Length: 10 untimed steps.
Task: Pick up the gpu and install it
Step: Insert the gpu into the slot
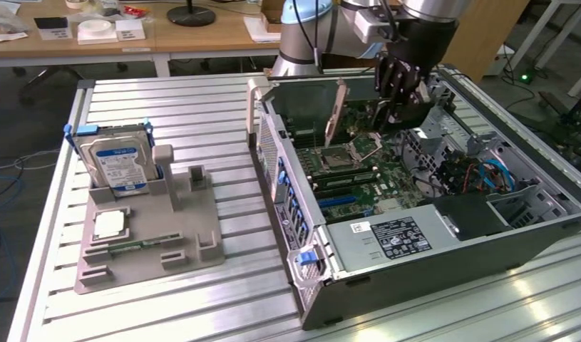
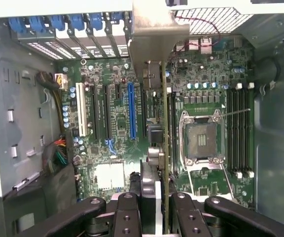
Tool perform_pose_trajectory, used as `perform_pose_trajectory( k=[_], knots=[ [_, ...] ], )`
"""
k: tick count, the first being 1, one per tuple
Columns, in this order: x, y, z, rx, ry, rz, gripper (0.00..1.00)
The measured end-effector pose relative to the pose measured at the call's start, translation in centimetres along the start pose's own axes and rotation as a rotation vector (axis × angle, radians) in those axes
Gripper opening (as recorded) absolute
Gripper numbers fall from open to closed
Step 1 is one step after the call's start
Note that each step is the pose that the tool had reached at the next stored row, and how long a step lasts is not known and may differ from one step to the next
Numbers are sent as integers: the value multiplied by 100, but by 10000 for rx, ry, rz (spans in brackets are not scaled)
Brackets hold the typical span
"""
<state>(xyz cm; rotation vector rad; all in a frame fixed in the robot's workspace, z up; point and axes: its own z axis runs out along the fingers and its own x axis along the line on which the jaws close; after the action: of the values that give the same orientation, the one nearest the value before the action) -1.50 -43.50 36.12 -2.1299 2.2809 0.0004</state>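
Entry to the computer case is from above, where its upper side is open. In the exterior view, the tool stands inside the case near 12 o'clock, clamped on the upright card, which takes up the room at its 9 o'clock. The processor socket lies at its 7 o'clock and cables crowd its 4 o'clock. The power supply blocks 6 o'clock. The board's slots lie bare. At the case's 9 o'clock, a bare strip of desk separates it from the holder and hard drive.
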Motion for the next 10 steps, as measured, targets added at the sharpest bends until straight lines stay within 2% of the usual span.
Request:
perform_pose_trajectory(
  k=[3, 10],
  knots=[
    [3, 43, 49, 3, -2, 1, 28],
    [6, 53, 128, 20, -3, -1, 28]
  ],
)
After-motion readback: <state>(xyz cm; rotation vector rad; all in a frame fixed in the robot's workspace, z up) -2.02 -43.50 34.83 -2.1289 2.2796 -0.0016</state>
